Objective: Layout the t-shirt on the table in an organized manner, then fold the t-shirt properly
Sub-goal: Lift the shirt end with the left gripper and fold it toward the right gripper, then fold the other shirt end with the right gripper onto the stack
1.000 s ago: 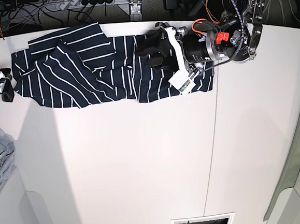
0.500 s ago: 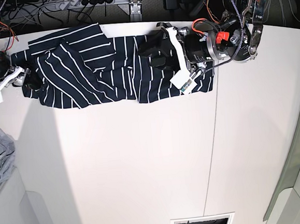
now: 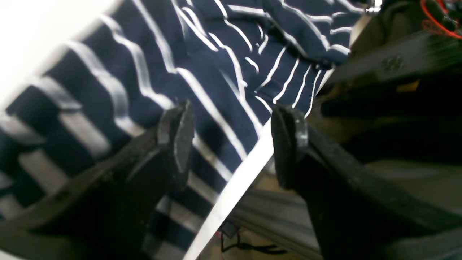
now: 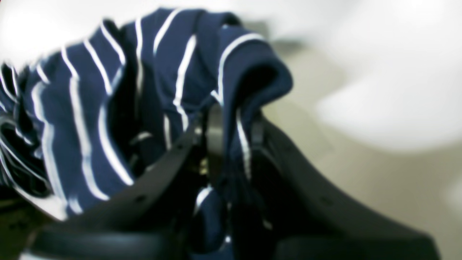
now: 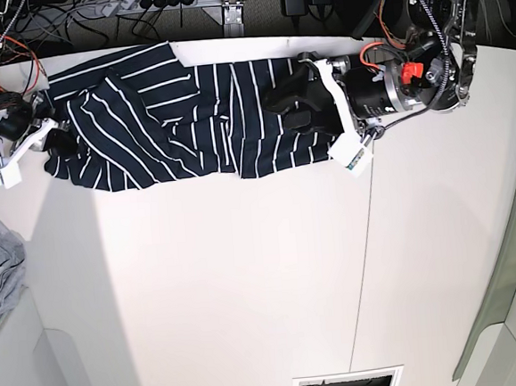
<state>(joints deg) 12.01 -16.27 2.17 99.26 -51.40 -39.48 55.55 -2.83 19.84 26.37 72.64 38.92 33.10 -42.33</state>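
Pinching t-shirt (image 4: 231, 108), right claw (image 4: 229, 126), table (image 5: 248, 292)

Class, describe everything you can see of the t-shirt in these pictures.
The t-shirt is dark navy fabric with thin white stripes. It lies crumpled and wrinkled along the table's far edge. The right gripper is shut on a fold at one end; the left gripper stands open over the other end.

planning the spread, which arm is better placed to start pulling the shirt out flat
Right. The right gripper is already pinched on a fold of the t-shirt at its end. The left gripper hangs open over the other end near the table edge, holding nothing.
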